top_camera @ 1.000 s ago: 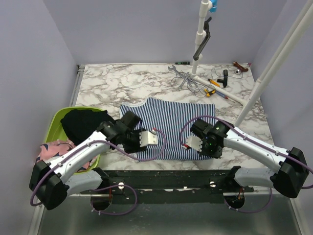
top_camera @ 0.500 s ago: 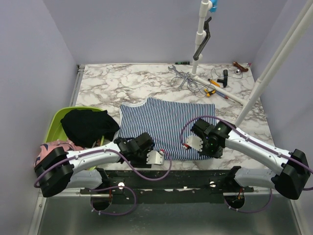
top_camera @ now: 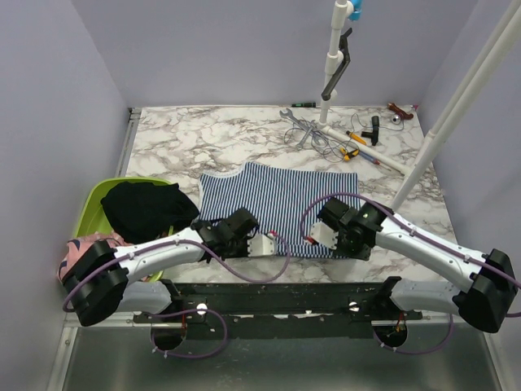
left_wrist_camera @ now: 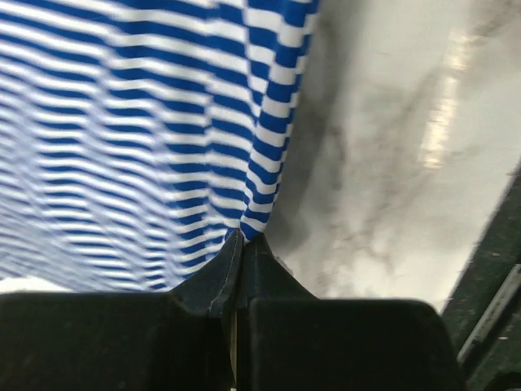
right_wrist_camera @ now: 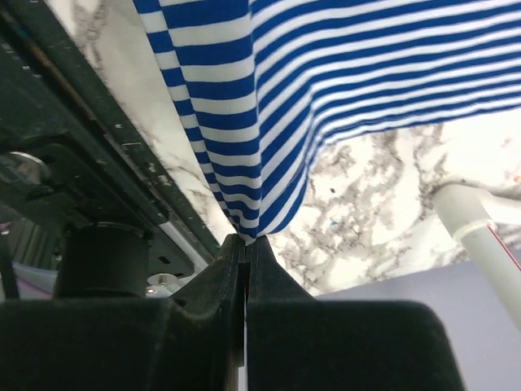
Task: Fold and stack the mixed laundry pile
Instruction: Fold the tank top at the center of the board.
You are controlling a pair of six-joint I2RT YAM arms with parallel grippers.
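From the top camera, the striped shirt (top_camera: 281, 199) was spread flat on the marble table (top_camera: 203, 138), in the middle and close to the near edge. The left gripper (top_camera: 273, 243) sat low at the shirt's near left corner, and the right gripper (top_camera: 313, 239) was down at the near hem further right. Over on the left, the black garment (top_camera: 146, 208) was heaped on a lime green basin (top_camera: 91, 204). The pink garment (top_camera: 76, 248) poked out at the basin's near side, half hidden by the left arm. A jumble of tools (top_camera: 358, 142) and wires lay at the far right of the table.

Left wrist camera: the jaws were pinched tight together with the edge of the striped cloth caught between them. The fabric ran up and away from the tips, with bare marble to the right.

Right wrist camera: same deal. The jaws were clamped on a fold of the striped hem, the cloth fanning out above them, and a white pipe (right_wrist_camera: 476, 220) showed off to the right.
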